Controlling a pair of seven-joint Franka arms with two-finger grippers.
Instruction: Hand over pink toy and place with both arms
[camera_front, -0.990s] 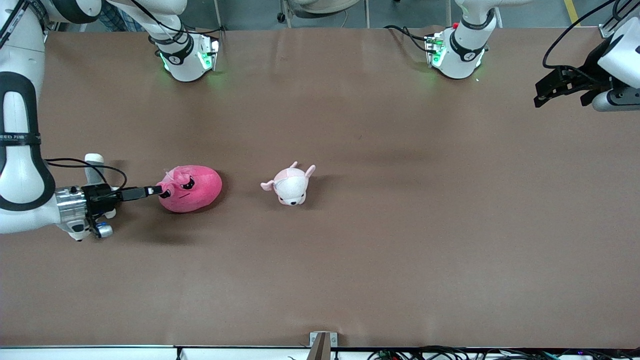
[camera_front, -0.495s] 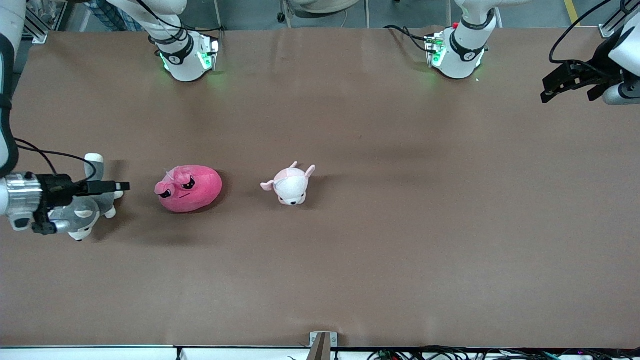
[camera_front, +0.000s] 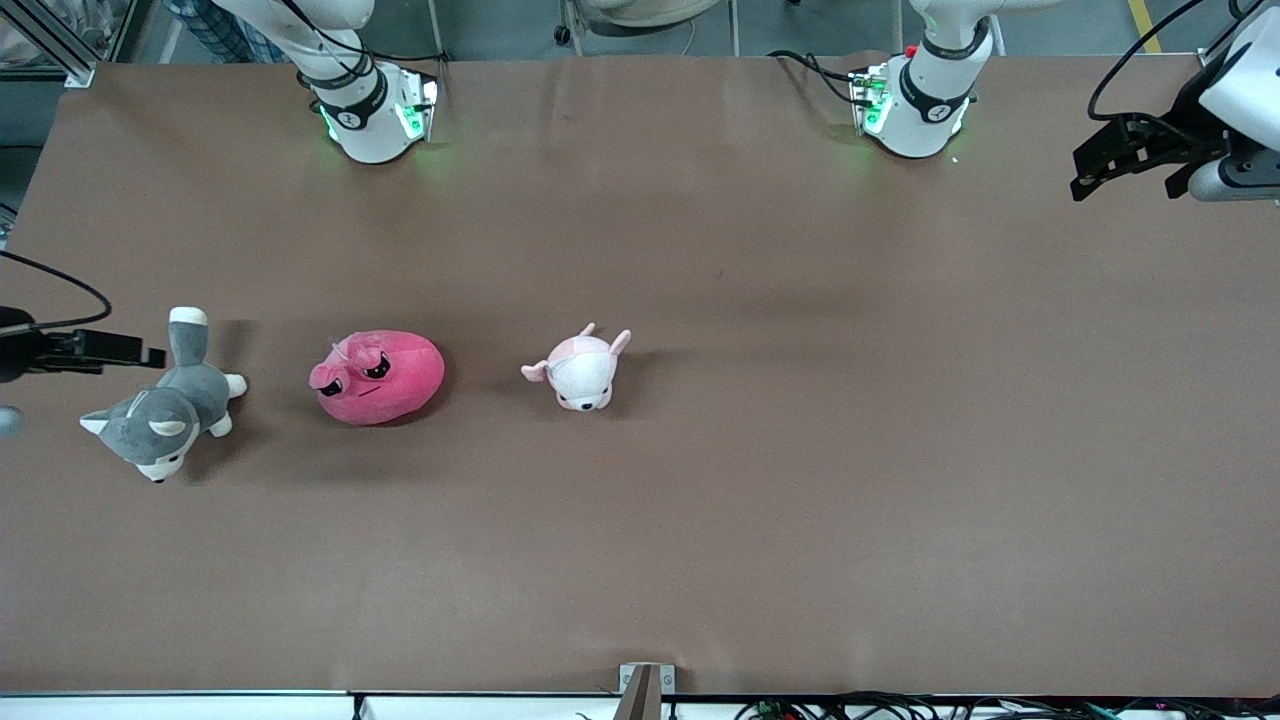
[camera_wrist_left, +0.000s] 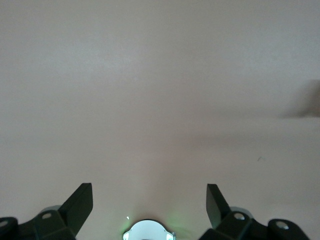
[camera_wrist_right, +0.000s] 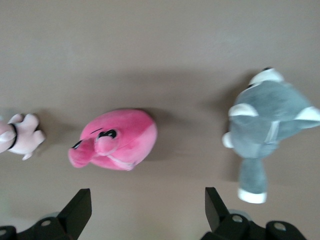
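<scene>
The hot-pink toy (camera_front: 380, 377) lies on the brown table (camera_front: 800, 450), between a grey-and-white husky plush (camera_front: 165, 415) and a small pale pink plush (camera_front: 582, 370). My right gripper (camera_front: 150, 354) hovers at the right arm's end of the table, over the husky's tail, clear of the pink toy. In the right wrist view it is open and empty (camera_wrist_right: 145, 210), with the pink toy (camera_wrist_right: 117, 140) and the husky (camera_wrist_right: 265, 127) ahead of it. My left gripper (camera_front: 1120, 182) is open and empty (camera_wrist_left: 150, 205) over bare table at the left arm's end.
The pale pink plush also shows at the edge of the right wrist view (camera_wrist_right: 20, 136). The two arm bases (camera_front: 375, 115) (camera_front: 915, 110) stand along the table's edge farthest from the front camera. The left arm's base shows in the left wrist view (camera_wrist_left: 148, 231).
My right gripper has drawn back from the pink toy toward the right arm's end of the table, leaving the toy lying where it was. The left gripper has barely shifted.
</scene>
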